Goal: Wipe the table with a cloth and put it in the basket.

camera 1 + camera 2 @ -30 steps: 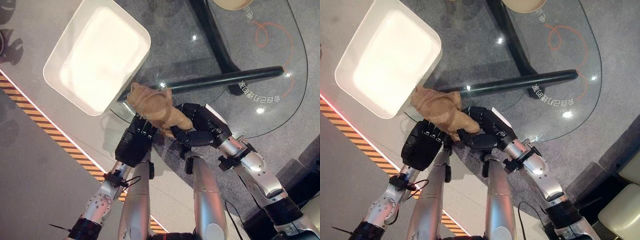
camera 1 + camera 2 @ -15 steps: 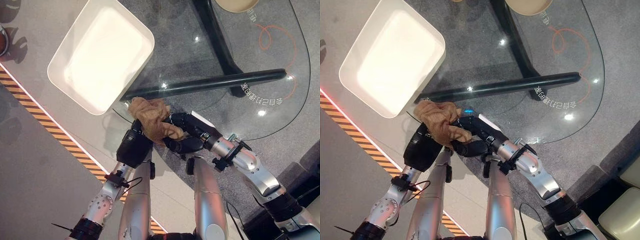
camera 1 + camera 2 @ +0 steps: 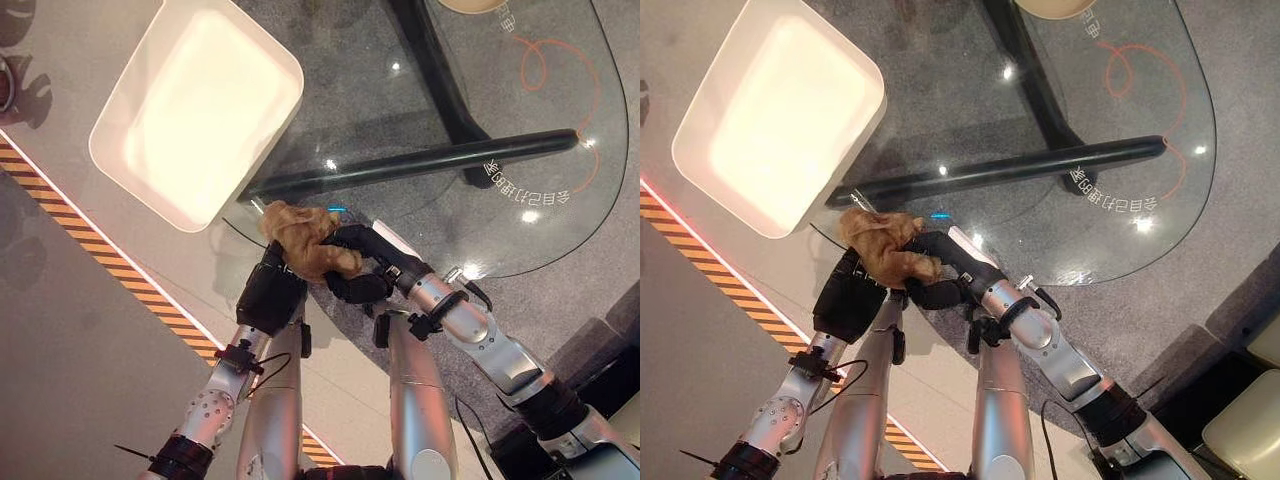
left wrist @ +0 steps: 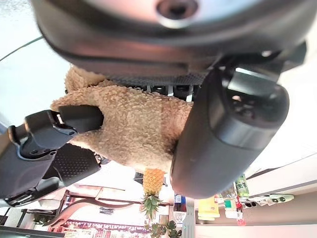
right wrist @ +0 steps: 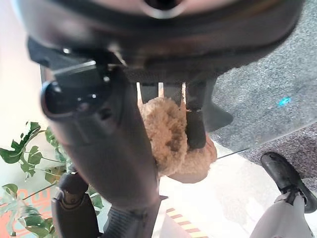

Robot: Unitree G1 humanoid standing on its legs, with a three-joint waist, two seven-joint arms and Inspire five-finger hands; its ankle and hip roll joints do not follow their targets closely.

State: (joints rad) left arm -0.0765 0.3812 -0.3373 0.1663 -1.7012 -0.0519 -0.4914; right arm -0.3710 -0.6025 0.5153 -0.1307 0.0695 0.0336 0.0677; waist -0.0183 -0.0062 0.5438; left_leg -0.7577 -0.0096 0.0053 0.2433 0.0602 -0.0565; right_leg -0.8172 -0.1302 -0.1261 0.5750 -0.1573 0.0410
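**A:** Nearest in, what are the hands doing?

**B:** The left hand (image 3: 268, 295) is coming up from the lower left, and the tan fleecy cloth (image 3: 300, 240) is sitting bunched on top of it. In its wrist view the cloth (image 4: 133, 126) is lying against the palm, with the thumb curling up along one side, but the left hand is open, not gripping it.

**A:** And the right one?

**B:** The right hand (image 3: 355, 265) is reaching in from the right and meeting the left over the same bundle. Its fingers (image 5: 195, 126) are wrapping over the cloth (image 5: 171, 136), one dark finger lying straight across the pile while the thumb is closing from the other side. So only the right hand is clenching the cloth, the wad sitting between the two sets of fingers and bulging out above them.

**A:** Where is that against the surface?

**B:** Right at the near rounded edge of the glass surface (image 3: 560, 215), just over its rim. I cannot tell whether the cloth is touching the glass.

**A:** Further out?

**B:** The black table base (image 3: 420, 165) is showing through the glass. Beyond it to the left, the white basket (image 3: 275, 60) is standing on the surface, near the cloth but apart from it.
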